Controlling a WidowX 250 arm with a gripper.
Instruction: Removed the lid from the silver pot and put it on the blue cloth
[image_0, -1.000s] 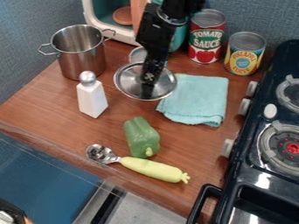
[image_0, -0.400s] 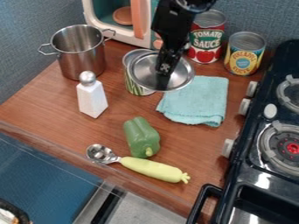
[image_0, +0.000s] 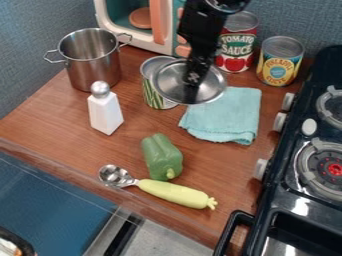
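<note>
One silver lid (image_0: 213, 86) hangs from the end effector (image_0: 191, 93), clamped shut.

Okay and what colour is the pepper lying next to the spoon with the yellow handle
The pepper is green, seen best in the camera view.

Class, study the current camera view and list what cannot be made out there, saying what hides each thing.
All in the camera view:
- Middle of the lid: covered by the gripper.
- Any contact between lid and cloth: the lid covers where they overlap.
- Part of the striped can: behind the lid.
- Floor of the pot: its near wall blocks it.
- Full stove: cut off by the right edge.
</note>
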